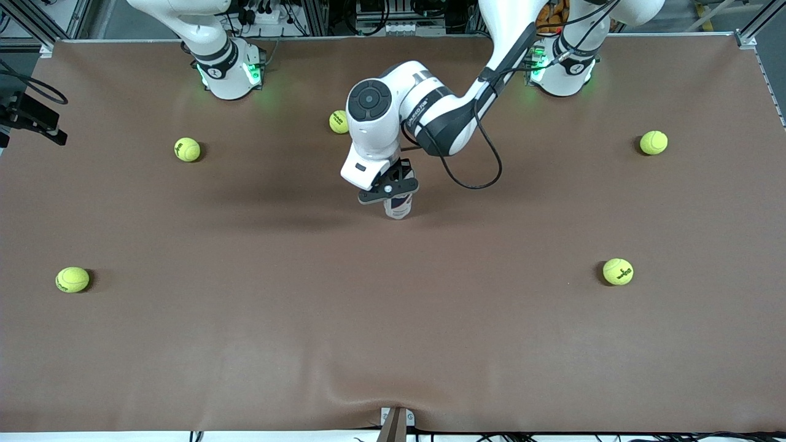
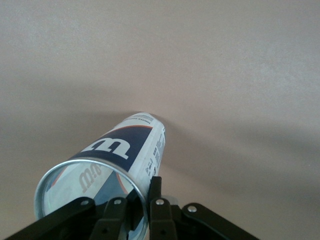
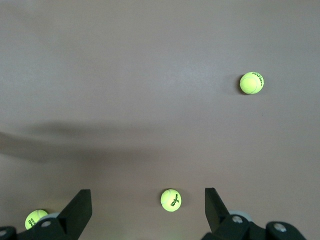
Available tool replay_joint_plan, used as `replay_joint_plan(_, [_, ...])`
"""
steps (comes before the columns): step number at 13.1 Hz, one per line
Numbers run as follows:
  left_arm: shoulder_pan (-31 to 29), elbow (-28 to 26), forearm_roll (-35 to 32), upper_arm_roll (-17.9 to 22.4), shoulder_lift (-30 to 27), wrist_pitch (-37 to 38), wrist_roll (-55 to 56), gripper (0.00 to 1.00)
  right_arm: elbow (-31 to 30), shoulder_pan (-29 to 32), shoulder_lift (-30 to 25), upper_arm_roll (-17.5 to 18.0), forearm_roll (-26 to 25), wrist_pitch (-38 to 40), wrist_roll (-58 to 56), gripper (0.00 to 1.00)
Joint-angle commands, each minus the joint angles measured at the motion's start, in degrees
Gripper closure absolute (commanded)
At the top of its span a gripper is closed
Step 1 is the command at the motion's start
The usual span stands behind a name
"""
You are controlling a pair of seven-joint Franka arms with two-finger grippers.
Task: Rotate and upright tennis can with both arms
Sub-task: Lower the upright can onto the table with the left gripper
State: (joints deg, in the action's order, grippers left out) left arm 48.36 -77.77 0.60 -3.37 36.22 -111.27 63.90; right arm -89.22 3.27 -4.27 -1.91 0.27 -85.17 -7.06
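Observation:
The tennis can (image 1: 398, 207) stands about upright at the middle of the table, its open metallic rim up and its bottom on the brown mat. In the left wrist view the can (image 2: 125, 145) shows its white, navy and red label. My left gripper (image 1: 393, 187) is over it and shut on the rim's wall (image 2: 145, 192), one finger inside and one outside. My right gripper (image 3: 146, 196) is open and empty, high over the mat. It is at the left edge of the front view and waits.
Several yellow-green tennis balls lie scattered on the mat, one (image 1: 338, 121) close to the left arm's wrist, others (image 1: 187, 149) (image 1: 618, 271) farther out. The right wrist view shows three balls, one (image 3: 171, 199) between its fingers far below.

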Motion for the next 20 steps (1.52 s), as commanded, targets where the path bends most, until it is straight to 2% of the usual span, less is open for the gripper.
replay_joint_plan(1, [0.59,1.39,-1.66,0.47,0.96,0.18,1.32,1.00,0.71,0.33,0.14,0.15,-0.18,0.44,0.38,0.00])
replay_joint_plan(4, [0.59,1.39,-1.57,0.47,0.78,0.18,2.01,0.90,0.71,0.33,0.14,0.06,-0.18,0.44,0.38,0.00])
replay_joint_plan(8, [0.59,1.39,-1.48,0.47,0.43,0.18,2.28,0.62,0.71,0.33,0.14,0.06,-0.18,0.44,0.38,0.00])
replay_joint_plan(9, [0.59,1.39,-1.39,0.47,0.34,0.18,2.19,0.59,0.71,0.33,0.14,0.06,-0.18,0.44,0.38,0.00])
replay_joint_plan(10, [0.59,1.39,-1.39,0.38,0.25,0.18,2.28,0.46,0.71,0.33,0.14,0.06,-0.18,0.44,0.38,0.00])
replay_joint_plan(12, [0.59,1.39,-1.13,0.38,-0.01,0.27,2.28,0.37,0.71,0.33,0.14,0.06,-0.18,0.36,0.38,0.00])
replay_joint_plan(14, [0.59,1.39,-1.04,0.29,-1.06,0.44,2.37,0.34,0.71,0.33,0.14,0.06,-0.18,0.36,0.38,0.00])
replay_joint_plan(16, [0.42,1.39,-1.04,0.20,-2.72,0.97,2.11,0.00,0.71,0.42,0.14,0.06,-0.18,0.36,0.38,0.00])
replay_joint_plan(20, [-0.11,1.39,-0.95,0.29,-5.63,3.51,1.93,0.00,0.71,0.42,0.23,0.06,-0.18,0.18,0.38,0.00])
